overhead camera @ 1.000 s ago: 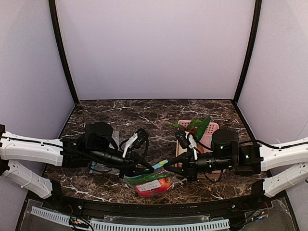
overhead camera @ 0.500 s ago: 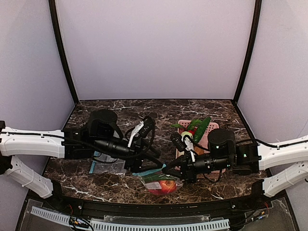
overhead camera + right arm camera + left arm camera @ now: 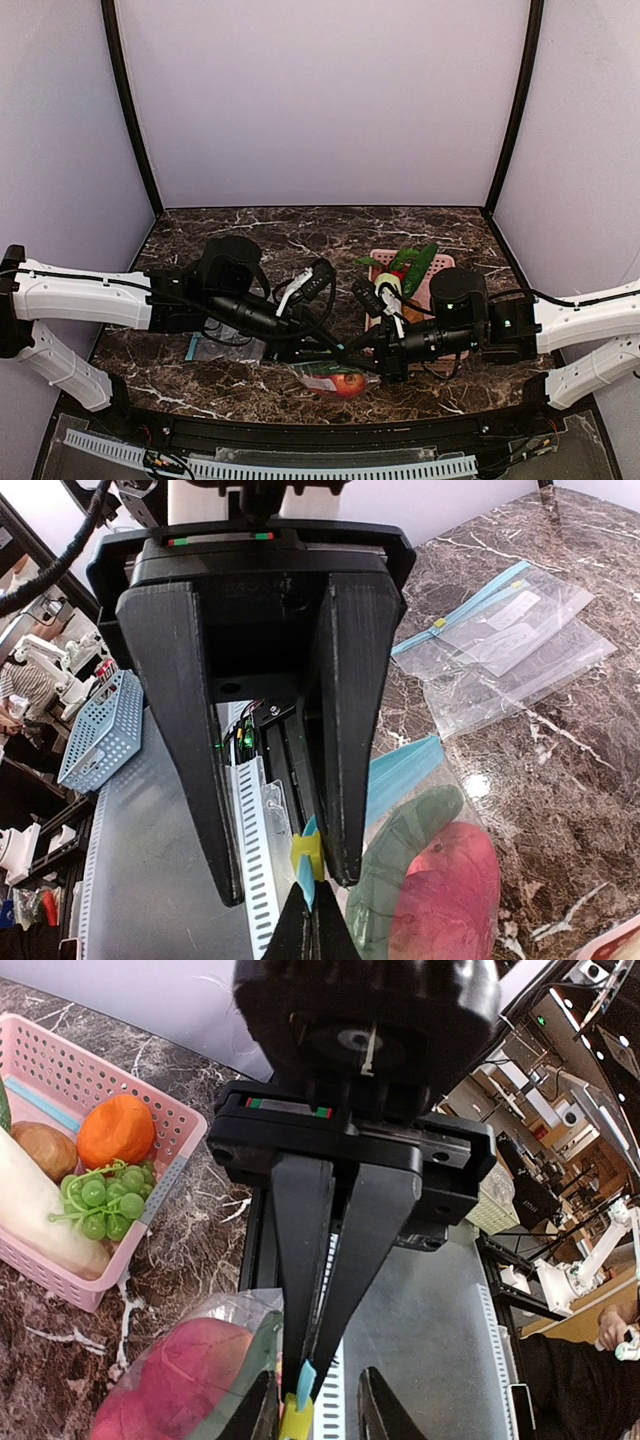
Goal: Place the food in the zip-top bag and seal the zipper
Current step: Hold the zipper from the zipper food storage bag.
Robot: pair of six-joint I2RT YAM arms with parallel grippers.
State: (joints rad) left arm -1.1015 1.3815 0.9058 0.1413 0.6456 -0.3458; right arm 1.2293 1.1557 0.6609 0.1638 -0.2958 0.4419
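Observation:
The zip-top bag (image 3: 335, 380) lies at the table's near edge with the food inside: a red-pink fruit (image 3: 450, 900) and a dark green cucumber (image 3: 400, 855) show through the plastic. My right gripper (image 3: 312, 920) is shut on the end of the light blue zipper (image 3: 400, 770). My left gripper (image 3: 315, 1415) faces it with its jaws apart, straddling the zipper end. A yellow slider (image 3: 295, 1422) sits between those jaws, close to one finger. In the top view both grippers meet just above the bag, left gripper (image 3: 335, 348) and right gripper (image 3: 358, 352).
A pink basket (image 3: 60, 1055) behind the right arm holds an orange fruit (image 3: 117, 1130), green grapes (image 3: 95, 1200), a white radish (image 3: 30, 1225) and a brown item. Spare clear bags (image 3: 220, 347) lie under the left arm. The table's front rail runs just below the bag.
My left gripper has let go of the bag, moved right to meet the right gripper at the zipper end, and now stands with jaws apart. The bag has bunched up and shifted slightly right.

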